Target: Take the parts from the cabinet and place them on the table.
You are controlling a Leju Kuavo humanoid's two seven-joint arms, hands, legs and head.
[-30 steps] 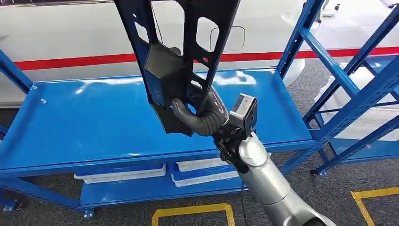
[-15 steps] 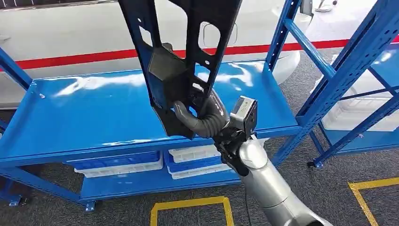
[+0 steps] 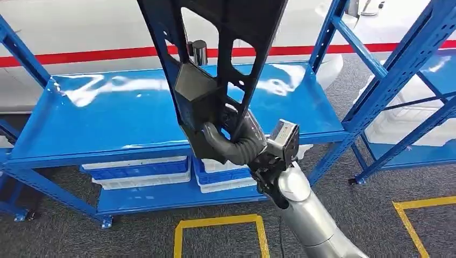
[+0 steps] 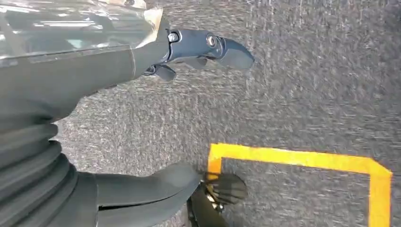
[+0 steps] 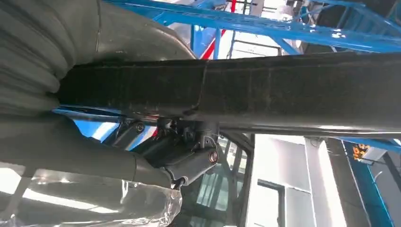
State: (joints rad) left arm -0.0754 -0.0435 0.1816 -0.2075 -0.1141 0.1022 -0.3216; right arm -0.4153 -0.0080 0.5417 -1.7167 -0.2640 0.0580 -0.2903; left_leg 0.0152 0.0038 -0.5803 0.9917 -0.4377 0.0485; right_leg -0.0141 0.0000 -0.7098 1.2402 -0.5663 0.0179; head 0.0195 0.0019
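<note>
The robot's right hand (image 3: 228, 141) grips the lower end of a large black perforated panel (image 3: 215, 59), thumb and fingers wrapped around its bottom edge, and holds it upright in the air in front of the blue shelving rack (image 3: 107, 115). From the hand the panel rises toward 12 o'clock and runs out of the head view. The left hand (image 4: 142, 123) hangs over grey carpet (image 4: 307, 94), fingers apart with nothing between them, a yellow floor marking (image 4: 293, 158) below it. Another yellow outline (image 3: 218, 223) lies on the floor at 6 o'clock of the panel. White and blue trays (image 3: 140, 172) sit on the rack's lower shelf. Behind the rack runs a red stripe (image 3: 80, 55); a second blue rack (image 3: 408, 80) stands at 3 o'clock.
</note>
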